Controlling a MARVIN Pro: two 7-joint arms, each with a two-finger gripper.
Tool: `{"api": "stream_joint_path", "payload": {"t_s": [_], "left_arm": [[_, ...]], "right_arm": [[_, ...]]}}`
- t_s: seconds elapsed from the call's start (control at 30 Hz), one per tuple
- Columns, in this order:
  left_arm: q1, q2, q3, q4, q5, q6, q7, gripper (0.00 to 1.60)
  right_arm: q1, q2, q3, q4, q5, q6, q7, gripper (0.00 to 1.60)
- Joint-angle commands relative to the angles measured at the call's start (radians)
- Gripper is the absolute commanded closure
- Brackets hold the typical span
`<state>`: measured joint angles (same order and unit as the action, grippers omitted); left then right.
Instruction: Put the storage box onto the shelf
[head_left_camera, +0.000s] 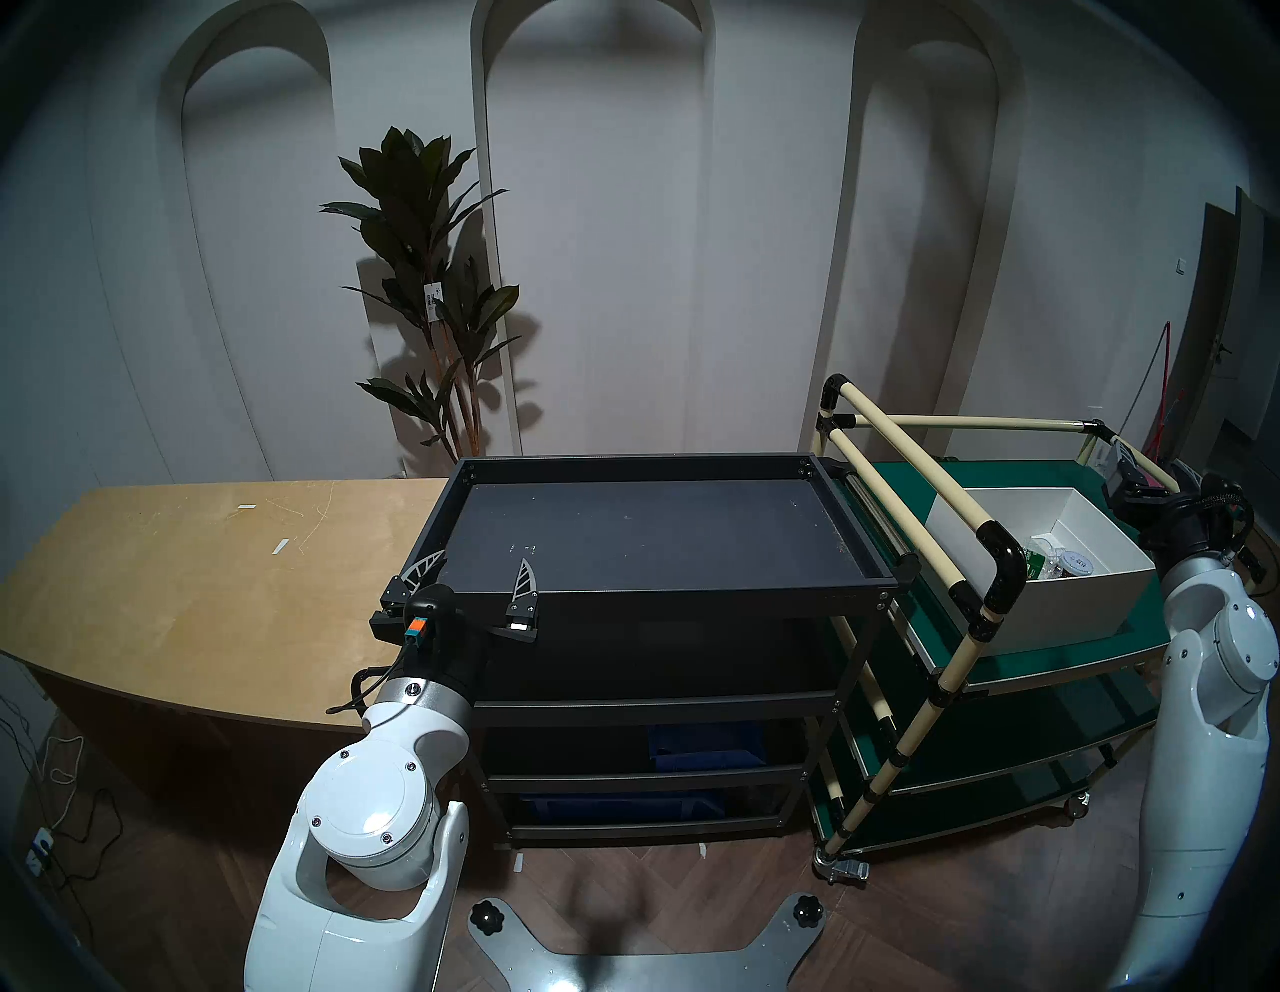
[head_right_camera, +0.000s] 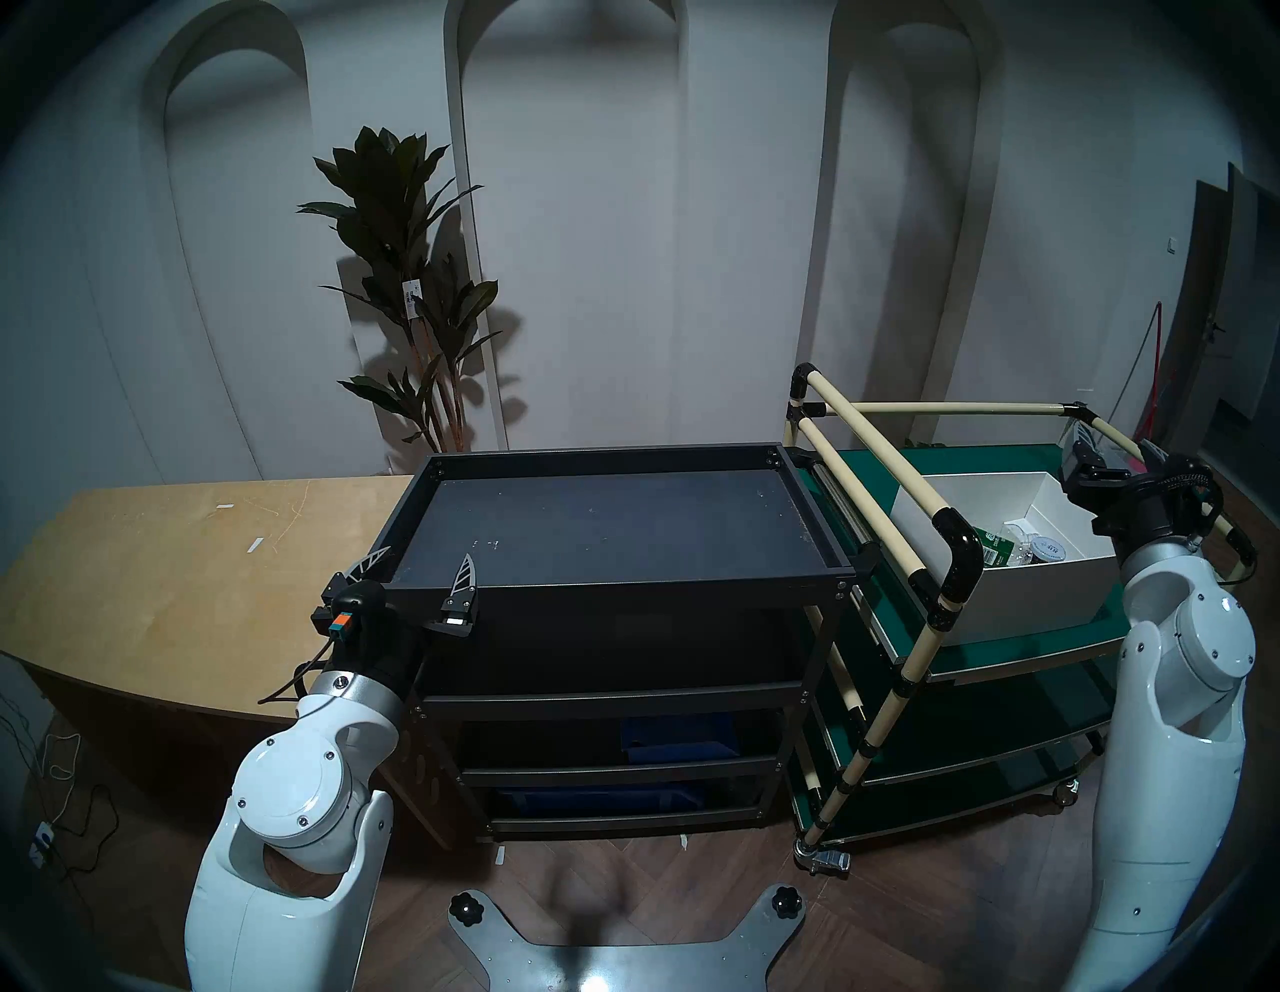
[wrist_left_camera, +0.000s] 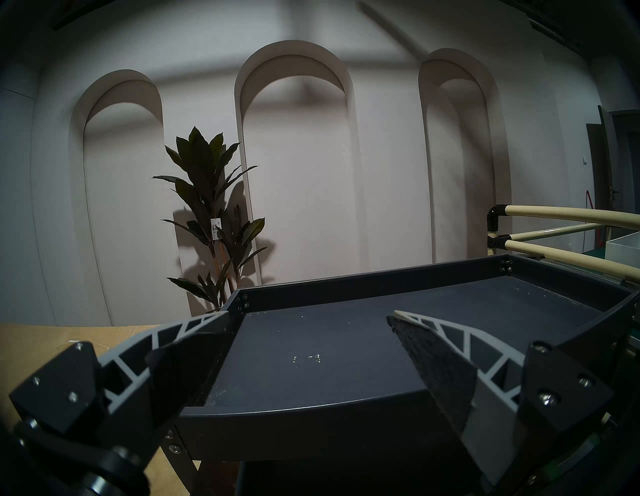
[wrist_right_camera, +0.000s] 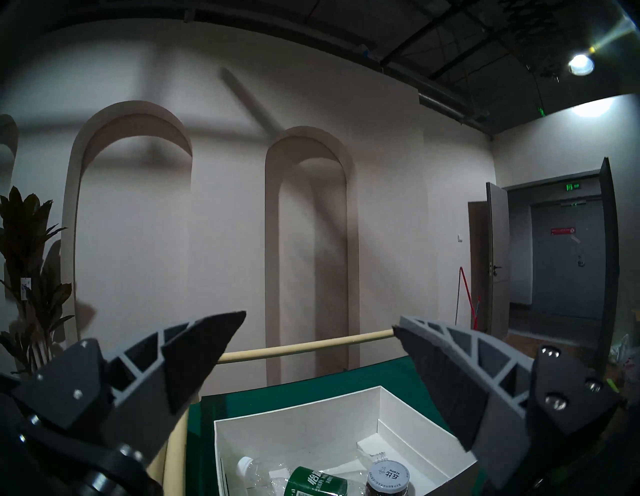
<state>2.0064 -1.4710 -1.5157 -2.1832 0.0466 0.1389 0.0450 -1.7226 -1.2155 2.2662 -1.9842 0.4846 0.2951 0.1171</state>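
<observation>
Bottles (wrist_right_camera: 313, 479) are seen inside the storage box (head_left_camera: 1060, 609), which is kept on the green cart (head_left_camera: 900, 499), right of the shelf (head_left_camera: 651, 537). Right gripper (wrist_right_camera: 318, 329), nearer, is held above it, jaws wide; left gripper (head_left_camera: 478, 578) jaws likewise wide.

Arched wall (head_left_camera: 596, 208), plant (head_left_camera: 422, 291) (tagged), herringbone floor (head_left_camera: 658, 893)

Only "怡" reads, on the green bottle label (wrist_right_camera: 316, 482).

The storage box (head_left_camera: 1053, 589) sits on the green cart deck (head_left_camera: 921, 596).
</observation>
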Motion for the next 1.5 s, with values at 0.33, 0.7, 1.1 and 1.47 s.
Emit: {"api": "stream_joint_path", "payload": {"t_s": [0.33,0.7,1.1,1.47], "left_arm": [[-0.007,0.001,0.001,-0.008,-0.001,-0.004,0.001,0.00],[-0.009,0.002,0.002,-0.004,0.000,-0.005,0.003,0.00],[-0.010,0.003,0.003,0.000,0.000,-0.005,0.005,0.00],[-0.011,0.004,0.004,0.003,0.000,-0.005,0.008,0.00]], "right_arm": [[0.216,0.213,-0.014,0.213,0.053,0.105,0.132,0.00],[0.328,0.320,-0.033,0.349,0.068,0.154,0.208,0.00],[0.427,0.425,-0.066,0.503,0.046,0.188,0.275,0.00],[0.478,0.527,-0.127,0.551,-0.017,0.220,0.378,0.00]]}}
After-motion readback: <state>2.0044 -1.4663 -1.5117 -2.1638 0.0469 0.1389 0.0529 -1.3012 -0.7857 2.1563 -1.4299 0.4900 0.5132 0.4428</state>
